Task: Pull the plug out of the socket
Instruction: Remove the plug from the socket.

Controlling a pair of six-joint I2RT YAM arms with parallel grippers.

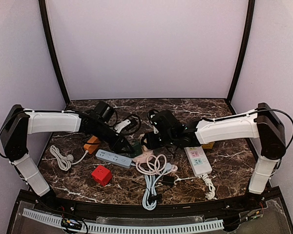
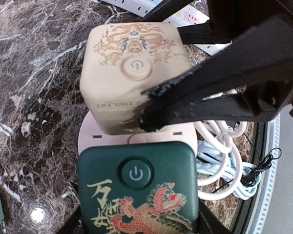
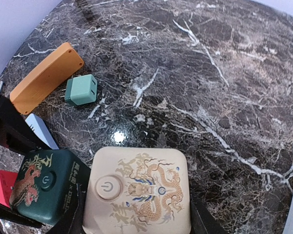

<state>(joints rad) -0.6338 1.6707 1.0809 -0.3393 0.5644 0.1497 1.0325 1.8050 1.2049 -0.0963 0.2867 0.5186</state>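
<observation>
From above we see the left gripper [image 1: 129,146] and the right gripper [image 1: 147,142] meeting tip to tip over the pink socket [image 1: 144,157], whose edge shows just below them. The arms cover what they hold, so we cannot make out the plugs there. In the left wrist view the green plug [image 2: 136,195] sits squarely between the left fingers, which are closed on its two sides. Only their dark edges show, at the bottom corners of the frame. Just beyond the hand stands the cream plug [image 2: 129,68], with pink socket showing between and under the two plugs. The right gripper's black fingers [image 2: 210,83] press on the cream plug's side. In the right wrist view the cream plug fills the space between the right fingers, clamped on both flanks. The green plug stands just outside the finger at the frame's left, partly cut off by a dark finger of the left gripper. We cannot see the base of either plug.
</observation>
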